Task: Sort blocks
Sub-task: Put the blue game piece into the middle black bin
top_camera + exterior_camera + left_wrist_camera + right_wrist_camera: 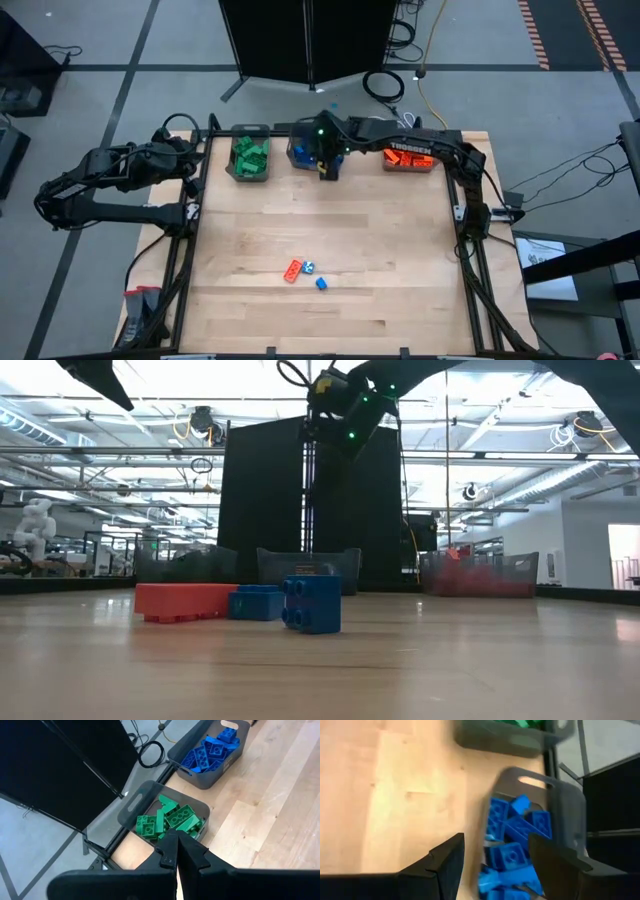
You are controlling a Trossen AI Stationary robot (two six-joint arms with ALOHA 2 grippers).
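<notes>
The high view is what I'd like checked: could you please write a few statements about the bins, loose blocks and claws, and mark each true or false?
1. The right claw is over the bin of blue blocks, its jaws open with nothing between them. True.
2. Five loose blocks lie on the table. False: three do, an orange-red block and two blue blocks, near the table's front.
3. The bin of green blocks stands left of the blue one. True.
4. The left claw is shut on a green block. False: its fingers are shut on nothing, and it waits at the table's left edge, looking toward the green bin.
</notes>
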